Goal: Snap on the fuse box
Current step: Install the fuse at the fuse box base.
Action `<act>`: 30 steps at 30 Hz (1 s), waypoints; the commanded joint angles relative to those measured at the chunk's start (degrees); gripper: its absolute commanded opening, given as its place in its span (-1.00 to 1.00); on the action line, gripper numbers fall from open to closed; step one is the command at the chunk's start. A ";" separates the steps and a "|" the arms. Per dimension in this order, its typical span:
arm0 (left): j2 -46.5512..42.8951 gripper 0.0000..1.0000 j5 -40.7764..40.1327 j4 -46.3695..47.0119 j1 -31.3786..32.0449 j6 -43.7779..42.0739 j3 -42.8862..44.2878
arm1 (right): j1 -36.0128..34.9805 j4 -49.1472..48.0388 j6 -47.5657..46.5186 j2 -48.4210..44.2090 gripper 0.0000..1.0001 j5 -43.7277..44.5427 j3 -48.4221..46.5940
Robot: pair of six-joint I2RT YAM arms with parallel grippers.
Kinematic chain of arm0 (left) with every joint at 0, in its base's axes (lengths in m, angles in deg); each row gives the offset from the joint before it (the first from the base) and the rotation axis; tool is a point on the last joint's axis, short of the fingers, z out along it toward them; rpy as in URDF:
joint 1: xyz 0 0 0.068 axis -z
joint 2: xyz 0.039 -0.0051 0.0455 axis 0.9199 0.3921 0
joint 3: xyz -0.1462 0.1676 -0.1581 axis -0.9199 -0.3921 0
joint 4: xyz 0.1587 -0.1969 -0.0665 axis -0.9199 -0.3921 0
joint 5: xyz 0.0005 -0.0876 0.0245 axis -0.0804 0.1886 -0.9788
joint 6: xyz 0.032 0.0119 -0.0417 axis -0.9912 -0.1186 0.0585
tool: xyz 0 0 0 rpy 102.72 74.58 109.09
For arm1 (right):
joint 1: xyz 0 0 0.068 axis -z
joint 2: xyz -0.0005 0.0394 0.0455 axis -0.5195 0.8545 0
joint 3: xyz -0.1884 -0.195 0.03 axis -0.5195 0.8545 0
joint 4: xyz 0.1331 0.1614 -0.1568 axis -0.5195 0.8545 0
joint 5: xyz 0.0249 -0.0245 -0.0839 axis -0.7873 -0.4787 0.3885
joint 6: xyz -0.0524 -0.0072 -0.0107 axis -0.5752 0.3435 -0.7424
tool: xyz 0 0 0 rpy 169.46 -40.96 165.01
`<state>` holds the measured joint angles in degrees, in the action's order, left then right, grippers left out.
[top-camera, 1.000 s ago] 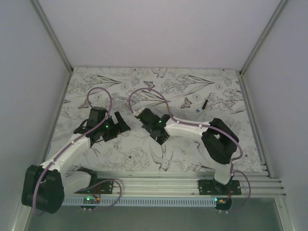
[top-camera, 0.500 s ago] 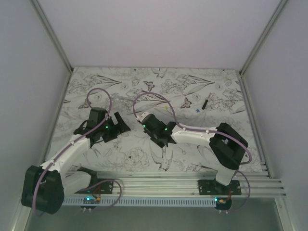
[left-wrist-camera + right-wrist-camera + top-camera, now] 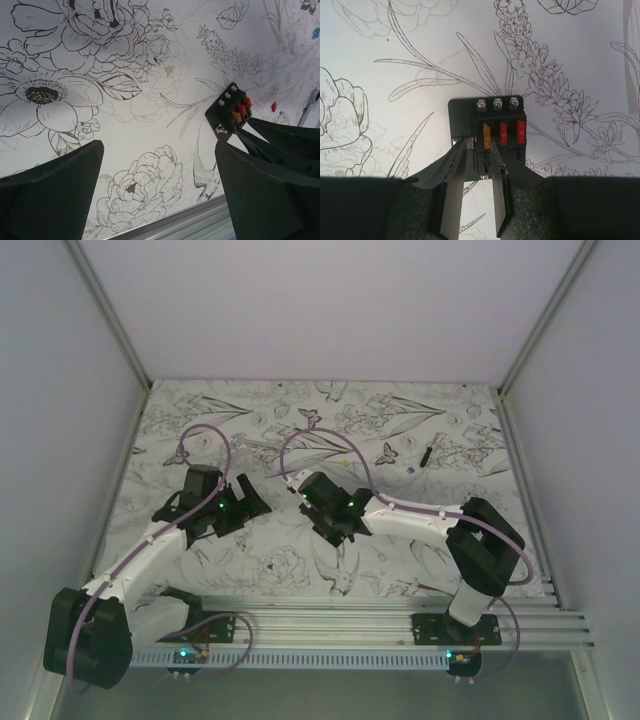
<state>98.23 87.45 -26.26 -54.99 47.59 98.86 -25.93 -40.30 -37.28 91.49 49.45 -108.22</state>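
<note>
- The small black square plastic fuse box (image 3: 487, 131) sits on the white flower-printed counter (image 3: 395, 100), between the two arms. Its face shows three silver screws, one orange fuse and two red ones.
- The right tool (image 3: 476, 150) hangs over the box's near edge, its fingers a narrow gap apart and clamping nothing (the orange fuse shows just past the gap).
- The left tool (image 3: 159, 160) is spread wide, with only counter between its fingers. The box lies just beyond one fingertip.
- A tiny loose red fuse (image 3: 273, 106) lies on the counter near the box.
</note>
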 commanded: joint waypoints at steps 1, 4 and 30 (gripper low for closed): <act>0.07 1.00 1.50 -0.98 -0.52 -0.24 -0.52 | 0.67 2.44 -0.12 0.29 -0.37 -1.08 -2.71; 0.15 1.00 1.51 -0.96 -0.52 -0.30 -0.52 | 1.12 2.52 -0.14 1.56 -0.43 -0.73 -3.10; 2.09 1.00 2.39 -0.80 -0.52 -0.46 0.18 | 2.21 4.18 -1.64 4.79 -0.72 -1.28 -5.28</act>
<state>99.89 88.78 -26.26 -55.04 47.57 98.86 -24.01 -37.54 -37.98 95.51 48.83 -111.81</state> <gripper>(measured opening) 0.997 0.152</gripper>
